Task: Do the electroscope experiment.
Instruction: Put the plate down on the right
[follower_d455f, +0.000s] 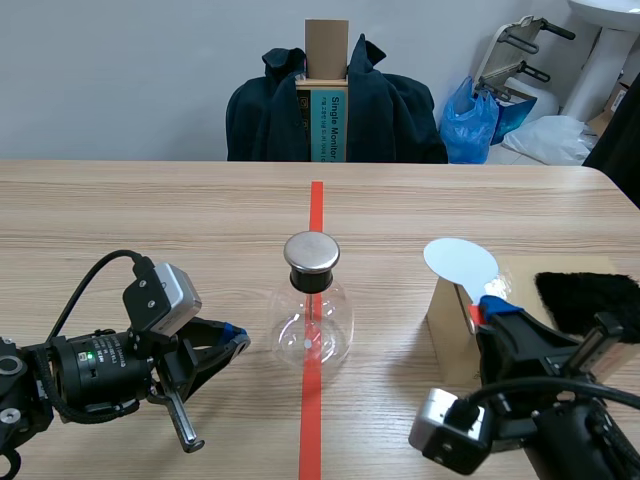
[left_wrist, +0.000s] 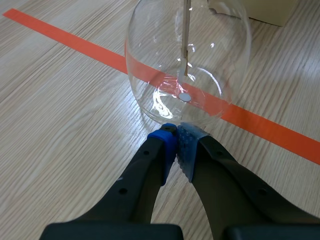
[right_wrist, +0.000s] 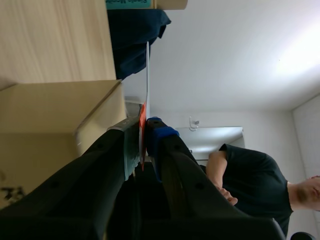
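Step in hand, as I read it: charging and transfer. The right gripper is clamped on the orange-red handle of a thin, pale, round disc paddle, held raised at the edge of the tan cardboard box. The right wrist view shows the paddle edge-on, pinched between the pads. A tuft of black fur lies on the box beside that gripper, apart from the disc. The task's thing, the clear round glass electroscope flask with a black stopper and a flat round metal cap, stands upright mid-table on the orange-red tape line, well apart from the paddle. The left gripper sits low over the light wooden table, fingers together on nothing, tips right at the foot of the flask. From its wrist view I can't settle whether the pads touch the glass or stop just short. Next move, my judgement: rub the disc on the fur if that isn't done, then carry it slowly across to the metal cap without knocking the flask. The left gripper is placed to steady the base. Count: one flask, one metal cap, one paddle, one cardboard box, one piece of fur, two grippers.
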